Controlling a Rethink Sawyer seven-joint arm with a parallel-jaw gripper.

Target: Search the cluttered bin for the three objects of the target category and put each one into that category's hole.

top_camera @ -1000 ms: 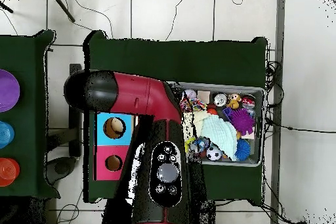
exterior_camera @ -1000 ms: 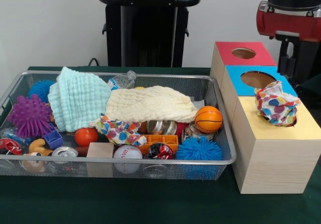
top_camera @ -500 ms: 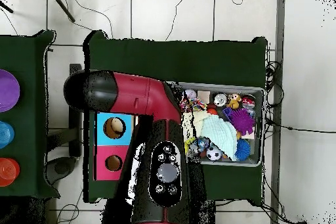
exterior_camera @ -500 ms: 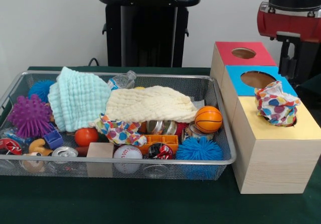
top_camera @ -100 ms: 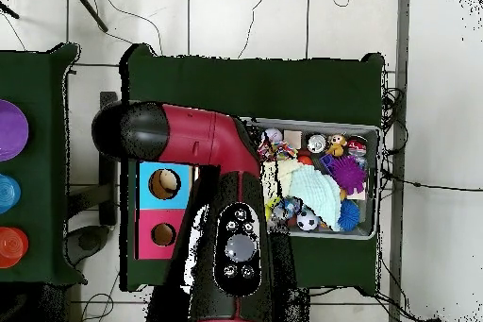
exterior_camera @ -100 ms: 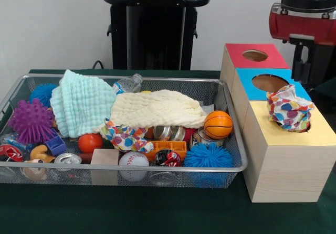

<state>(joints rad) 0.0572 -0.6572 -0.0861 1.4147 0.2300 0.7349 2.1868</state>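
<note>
1. Nearest, on the green counter: the wire bin, packed along its front rim with a wooden block, a baseball and a blue spiky ball.
2. Just behind these, half buried: a polka-dot cloth, crumpled between an orange ball and a mini basketball. Likely one of the wanted things, judging by its twin at the box.
3. Draped over the middle of the bin: a cream cloth, with a mint cloth heaped beside it, next to a purple spiky ball.
4. Handling, as a judgement: light, limp, not fragile and not slippery. Best pinched at a raised fold or bunched crest rather than a flat spread. Liable to trail, snag on the mesh or drag small neighbours along when lifted.
5. To the right of the bin: the wooden sorting box, yellow section nearest, with a second polka-dot cloth wadded in its hole, most of it bulging above the top and probably needing a push down.
6. Farther back on the box: the blue hole and the red hole, both showing nothing inside.
7. Farthest, above the blue section: the gripper, raised clear of the box and carrying nothing visible; spread or closed, impossible to tell.
</note>
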